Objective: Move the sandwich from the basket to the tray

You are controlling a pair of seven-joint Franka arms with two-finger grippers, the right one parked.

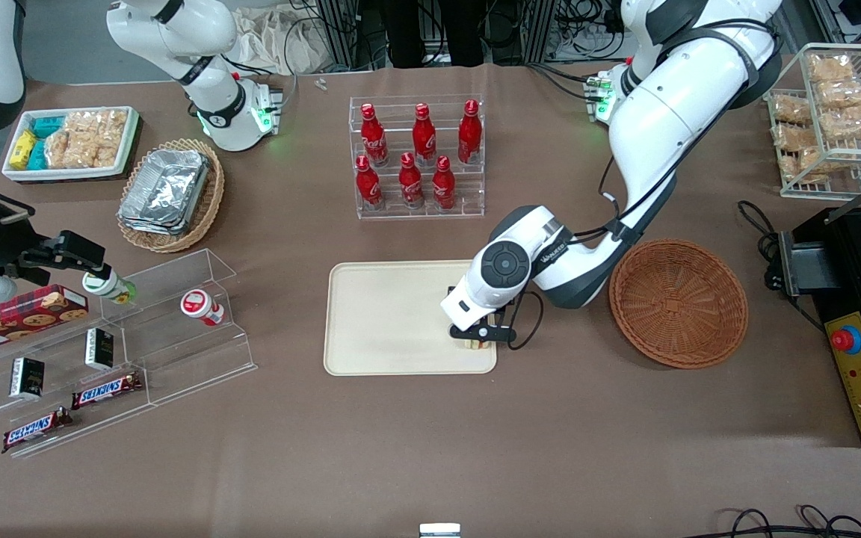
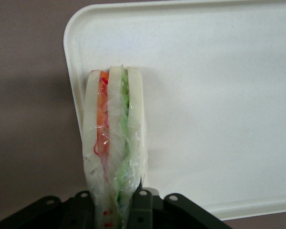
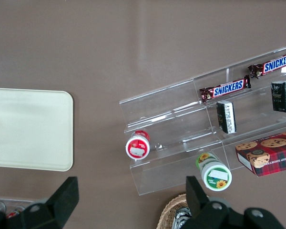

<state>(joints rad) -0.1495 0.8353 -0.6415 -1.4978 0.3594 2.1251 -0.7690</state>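
My left gripper (image 1: 477, 338) is low over the corner of the cream tray (image 1: 389, 317) that lies nearest the basket and the front camera. It is shut on the sandwich (image 1: 473, 344). In the left wrist view the plastic-wrapped sandwich (image 2: 115, 143) stands on edge between the dark fingers (image 2: 144, 206), its orange and green filling layers facing the camera. It sits just inside the tray's rim (image 2: 74, 90). The round reddish-brown basket (image 1: 678, 302) lies empty beside the tray, toward the working arm's end of the table.
A clear rack of red bottles (image 1: 417, 157) stands farther from the front camera than the tray. Toward the parked arm's end are a clear stepped shelf (image 1: 139, 329) with snacks and a tan basket of foil trays (image 1: 169, 193). A black appliance (image 1: 860, 299) and a wire rack (image 1: 834, 112) stand past the basket.
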